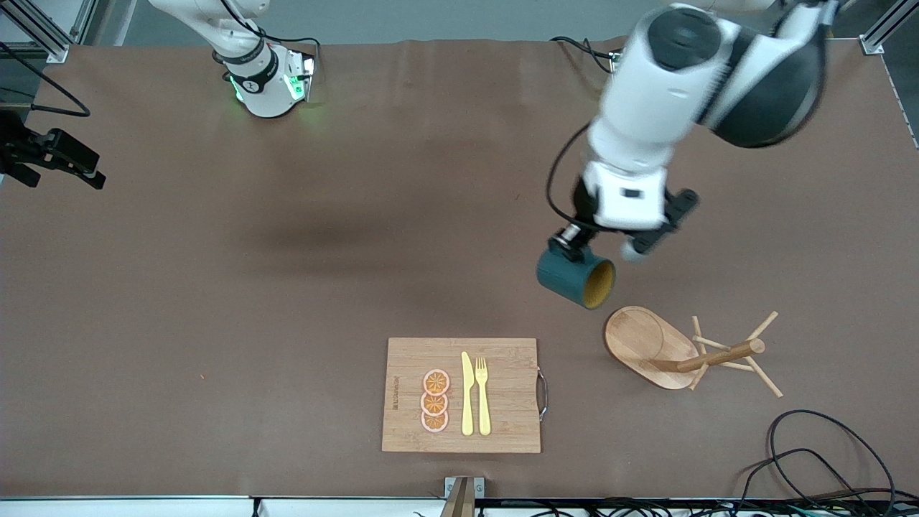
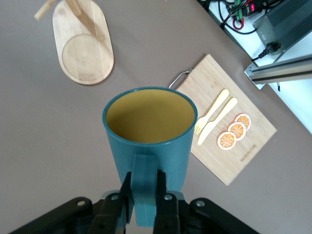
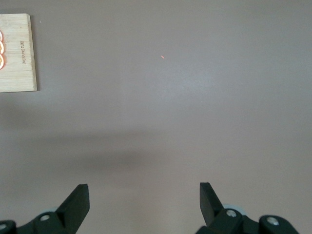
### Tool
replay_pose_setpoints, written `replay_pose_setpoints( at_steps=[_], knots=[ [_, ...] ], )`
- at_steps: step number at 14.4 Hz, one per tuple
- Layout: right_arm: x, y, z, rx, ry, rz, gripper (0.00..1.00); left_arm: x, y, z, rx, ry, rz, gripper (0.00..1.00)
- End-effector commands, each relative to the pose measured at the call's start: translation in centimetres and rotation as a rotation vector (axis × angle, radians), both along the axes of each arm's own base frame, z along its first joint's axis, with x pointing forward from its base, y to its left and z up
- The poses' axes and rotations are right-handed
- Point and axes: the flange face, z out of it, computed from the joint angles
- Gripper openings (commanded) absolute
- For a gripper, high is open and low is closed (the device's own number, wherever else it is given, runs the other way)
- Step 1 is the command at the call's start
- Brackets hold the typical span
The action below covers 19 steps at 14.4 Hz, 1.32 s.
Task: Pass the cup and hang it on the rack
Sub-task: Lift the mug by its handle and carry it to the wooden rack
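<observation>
Left wrist view: left tool [image 2: 144,196] clamps cup [image 2: 148,127] handle; rack [image 2: 83,43] cut off; right tool [image 3: 144,201] open.

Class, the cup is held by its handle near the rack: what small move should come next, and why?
Probably carry the cup on toward the rack. The left gripper grips its handle above bare table, short of the pegs. The right gripper waits open.

The rack [image 2: 83,46] is cut off; the cup [image 2: 148,146] hides the table beneath.
</observation>
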Motion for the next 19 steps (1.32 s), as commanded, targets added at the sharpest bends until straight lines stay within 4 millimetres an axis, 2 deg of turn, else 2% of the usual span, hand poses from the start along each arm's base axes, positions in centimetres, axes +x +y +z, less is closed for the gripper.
replay_pose_setpoints(
  at_steps=[1,5,8,10,16,19],
  knots=[
    [-0.5,-0.4,0.5,-0.010,0.001,0.004,1.00,2.8,5.1,0.7,-0.142,0.045,0.028,0.00],
    [-0.6,-0.4,0.4,-0.010,0.007,0.004,1.00,6.1,11.8,-0.7,-0.295,0.098,0.096,0.00],
    [-0.6,-0.1,0.4,-0.008,0.009,0.008,1.00,7.8,14.6,-2.5,-0.405,0.147,0.139,0.00],
    [-0.6,-0.2,0.4,-0.008,0.009,0.007,1.00,9.0,17.3,-4.2,-0.470,0.180,0.184,0.00],
    [-0.6,-0.2,0.4,-0.008,0.009,0.007,1.00,11.0,23.0,-7.7,-0.640,0.266,0.330,0.00],
    [-0.5,-0.1,0.5,-0.005,0.006,0.007,1.00,11.3,23.4,-8.6,-0.706,0.305,0.371,0.00]
  ],
)
